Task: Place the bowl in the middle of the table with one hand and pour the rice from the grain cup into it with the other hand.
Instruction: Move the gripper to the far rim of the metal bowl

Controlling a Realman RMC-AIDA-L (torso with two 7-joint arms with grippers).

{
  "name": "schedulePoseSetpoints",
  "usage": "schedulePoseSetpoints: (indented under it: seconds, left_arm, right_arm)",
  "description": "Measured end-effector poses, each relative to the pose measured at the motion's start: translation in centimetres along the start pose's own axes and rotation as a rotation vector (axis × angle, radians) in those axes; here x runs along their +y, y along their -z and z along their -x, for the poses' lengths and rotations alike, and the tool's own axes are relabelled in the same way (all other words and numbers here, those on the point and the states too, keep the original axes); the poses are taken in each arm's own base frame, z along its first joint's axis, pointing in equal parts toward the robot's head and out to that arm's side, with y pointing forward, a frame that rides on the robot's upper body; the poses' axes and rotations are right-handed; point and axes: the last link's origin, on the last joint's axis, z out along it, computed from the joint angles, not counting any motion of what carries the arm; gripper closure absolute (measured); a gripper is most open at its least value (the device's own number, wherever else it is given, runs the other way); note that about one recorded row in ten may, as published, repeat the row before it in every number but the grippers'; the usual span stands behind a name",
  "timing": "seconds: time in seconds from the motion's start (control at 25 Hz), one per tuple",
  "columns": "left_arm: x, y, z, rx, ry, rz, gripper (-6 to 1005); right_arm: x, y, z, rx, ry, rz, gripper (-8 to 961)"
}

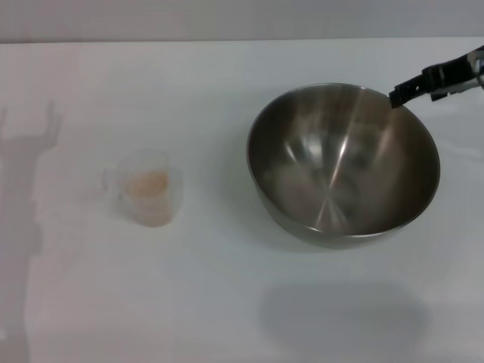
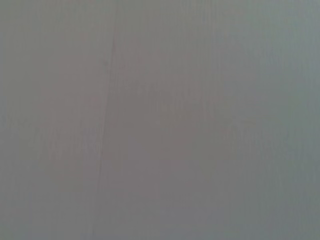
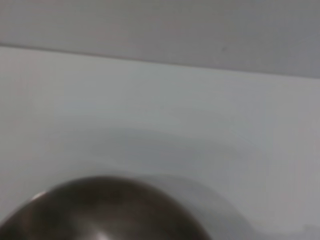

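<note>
Your right gripper (image 1: pixel 396 97) comes in from the right edge of the head view, its black tip at the far right rim of the bowl (image 1: pixel 344 162) — whether it touches the rim you cannot tell, but it stands wide open. The bowl sits right of centre on the table (image 1: pixel 227 302), tipped a little, its inside bare. The right wrist view catches only an arc of the bowl's rim (image 3: pixel 100 210). Well apart to the left stands the grain cup (image 1: pixel 149 195), upright, rice (image 1: pixel 147 183) inside. Left gripper — out of sight; its wrist view gives only blank grey.
</note>
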Motion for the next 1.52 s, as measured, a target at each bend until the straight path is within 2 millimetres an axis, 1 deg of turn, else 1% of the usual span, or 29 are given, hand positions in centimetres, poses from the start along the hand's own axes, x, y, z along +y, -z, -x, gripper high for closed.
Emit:
schedulePoseSetpoints:
  seconds: [0.08, 0.28, 0.48, 0.56, 0.64, 0.8, 1.04, 1.24, 1.48, 1.52]
  left_arm:
    - [0.1, -0.2, 0.0, 0.003, 0.001, 0.002, 226]
    - [0.2, -0.4, 0.0, 0.0, 0.003, 0.003, 227]
    - [0.1, -0.5, 0.2, -0.011, 0.004, -0.003, 228]
    - [0.1, -0.5, 0.2, -0.013, 0.007, -0.004, 228]
    - [0.1, -0.6, 0.2, -0.013, 0.009, -0.005, 228]
    - [0.1, -0.4, 0.2, -0.015, 0.011, -0.007, 229]
    - [0.0, -0.2, 0.3, -0.018, 0.013, -0.011, 230]
    - [0.0, -0.1, 0.3, -0.017, 0.015, -0.011, 231]
    - [0.1, 0.0, 0.2, -0.016, 0.018, -0.01, 232]
    - [0.1, 0.0, 0.2, -0.016, 0.018, -0.01, 232]
  right_arm:
    - [0.1, -1.0, -0.4, 0.044, 0.004, 0.014, 227]
    - [0.0, -2.2, -1.4, 0.105, 0.008, 0.029, 231]
    - [-0.1, -2.6, -1.8, 0.131, 0.02, 0.024, 236]
    - [-0.8, -2.8, -2.5, 0.142, 0.019, -0.016, 238]
    - [-1.1, -2.8, -2.6, 0.141, 0.016, -0.025, 240]
    - [-1.4, -3.1, -3.1, 0.146, 0.023, -0.032, 336]
    - [-0.9, -3.4, -3.2, 0.149, 0.044, -0.02, 480]
    - [-0.8, -3.5, -3.2, 0.149, 0.055, -0.017, 723]
    - [-0.7, -3.5, -3.0, 0.143, 0.057, -0.019, 911]
    - [-0.7, -3.6, -3.0, 0.141, 0.058, -0.019, 924]
